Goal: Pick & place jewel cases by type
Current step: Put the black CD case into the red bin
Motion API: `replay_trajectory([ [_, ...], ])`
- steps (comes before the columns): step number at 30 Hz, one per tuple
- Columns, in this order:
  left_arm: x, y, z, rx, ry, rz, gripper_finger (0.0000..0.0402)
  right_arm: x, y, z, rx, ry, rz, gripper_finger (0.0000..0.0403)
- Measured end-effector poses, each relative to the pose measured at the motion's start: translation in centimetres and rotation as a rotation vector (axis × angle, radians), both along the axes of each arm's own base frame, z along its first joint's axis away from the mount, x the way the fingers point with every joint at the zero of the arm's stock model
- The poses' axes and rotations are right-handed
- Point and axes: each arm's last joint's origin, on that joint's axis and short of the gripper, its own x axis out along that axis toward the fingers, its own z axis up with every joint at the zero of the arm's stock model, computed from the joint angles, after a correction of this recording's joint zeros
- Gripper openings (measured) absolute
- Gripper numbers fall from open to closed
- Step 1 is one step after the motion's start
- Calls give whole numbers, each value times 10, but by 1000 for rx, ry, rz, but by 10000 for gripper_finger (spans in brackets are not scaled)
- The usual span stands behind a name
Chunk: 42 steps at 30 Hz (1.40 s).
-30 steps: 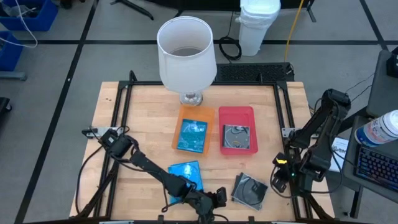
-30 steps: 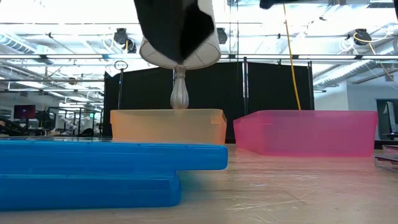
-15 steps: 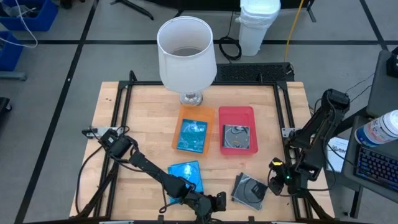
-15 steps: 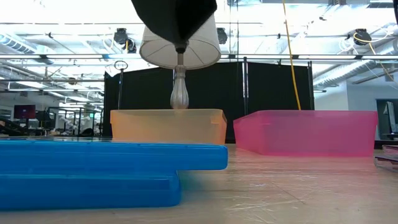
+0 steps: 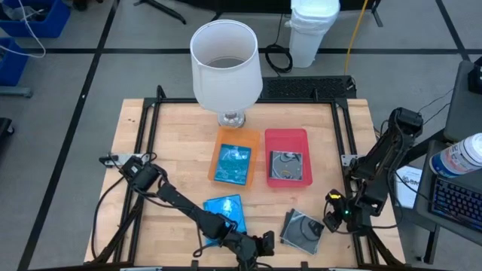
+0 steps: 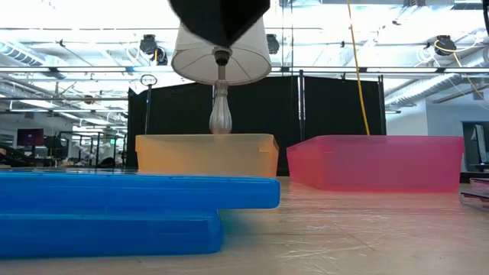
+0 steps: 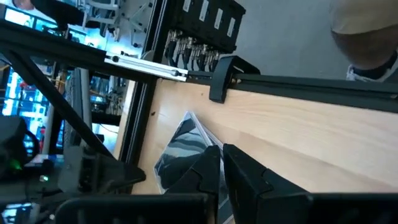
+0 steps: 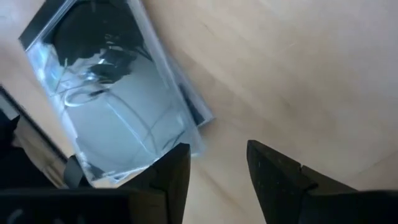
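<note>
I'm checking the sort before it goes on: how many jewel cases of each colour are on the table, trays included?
Blue jewel cases: 3, one in the orange tray at, two loose at.
Clear jewel cases: 3, one in the red tray at, two loose at.
Total: 6

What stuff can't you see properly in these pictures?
- High view: the left gripper sits at the table's front edge, too small to show its fingers.
- High view: how many blue jewel cases are stacked; the left arm covers part of them.
- Low view: the inside of the orange tray and the red tray; their walls hide it.
- Right wrist view: the clear jewel cases are cut off by the picture's edge.
</note>
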Motion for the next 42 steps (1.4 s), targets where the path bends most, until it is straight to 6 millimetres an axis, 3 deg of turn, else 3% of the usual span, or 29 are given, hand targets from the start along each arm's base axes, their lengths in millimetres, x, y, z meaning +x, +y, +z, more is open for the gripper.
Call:
replay_trajectory([
  [11,9,-6,-42,40,-27,-32,30,-1,-2,-3,-15,-14,3,146],
  [22,14,1,-41,-31,-8,-35,30,1,2,-1,3,-93,-1,153],
  [42,16,5,-41,-42,-3,-11,30,0,15,-17,14,-22,-21,162],
])
